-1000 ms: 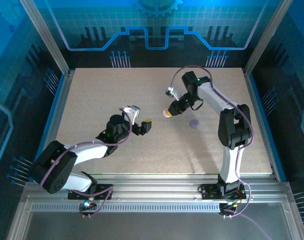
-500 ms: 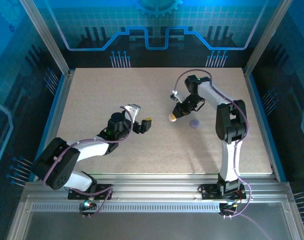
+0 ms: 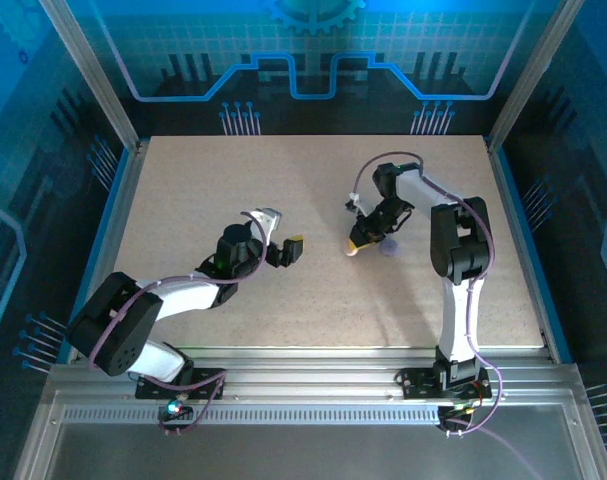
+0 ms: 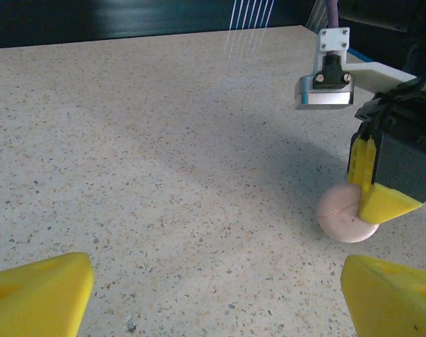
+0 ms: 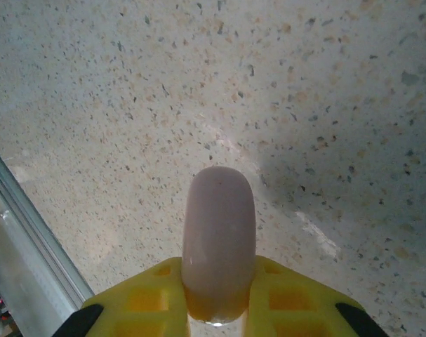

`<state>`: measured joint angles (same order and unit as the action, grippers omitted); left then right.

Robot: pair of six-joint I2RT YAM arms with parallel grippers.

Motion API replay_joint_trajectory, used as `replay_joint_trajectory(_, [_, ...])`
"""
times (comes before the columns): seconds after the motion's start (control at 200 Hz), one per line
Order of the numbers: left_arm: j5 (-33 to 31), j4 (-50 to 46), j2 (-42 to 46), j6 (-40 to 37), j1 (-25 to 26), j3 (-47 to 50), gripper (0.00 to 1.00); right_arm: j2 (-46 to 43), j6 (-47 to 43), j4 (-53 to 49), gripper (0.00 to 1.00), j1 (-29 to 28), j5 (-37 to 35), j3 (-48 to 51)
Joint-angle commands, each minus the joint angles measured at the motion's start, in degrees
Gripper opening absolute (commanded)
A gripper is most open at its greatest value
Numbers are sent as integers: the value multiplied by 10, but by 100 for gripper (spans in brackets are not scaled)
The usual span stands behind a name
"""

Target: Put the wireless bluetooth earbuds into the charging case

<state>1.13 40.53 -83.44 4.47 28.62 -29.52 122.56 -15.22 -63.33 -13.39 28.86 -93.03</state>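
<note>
Insertion is judged unstarted: the pink case [image 4: 344, 216] is pinched by the right gripper [image 3: 357, 247]; at its 9 o'clock, the left gripper [image 3: 290, 251] is spread empty.

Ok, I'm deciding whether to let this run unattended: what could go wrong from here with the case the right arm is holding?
1. The right gripper pinches the pale pink round case edge-on, low over the speckled table; released like that, it might roll or tip over.
2. Its smooth curved shell sits between the yellow fingers, so it could slip out.
3. The lilac round case lies close beside the gripper and could get nudged.
</note>
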Motion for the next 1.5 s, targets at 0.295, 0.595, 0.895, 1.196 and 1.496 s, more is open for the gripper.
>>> replay_joint_trajectory(0.295, [5, 4, 3, 2, -5, -9, 92, 24, 12, 6, 20, 26, -15, 14])
replay_joint_trajectory(0.595, [-2, -4, 12, -9, -5, -5, 92, 39, 30, -7, 24, 27, -27, -9])
replay_joint_trajectory(0.895, [-12, -12, 27, -16, -6, 4, 92, 44, 47, -15, 31, 24, -51, -21])
replay_joint_trajectory(1.196, [-18, -12, 41, -18, -11, 11, 92, 34, 67, -7, 37, 23, -64, -24])
replay_joint_trajectory(1.496, [-23, -31, 66, -11, -17, 18, 92, 10, 77, 0, 41, 20, -88, -30])
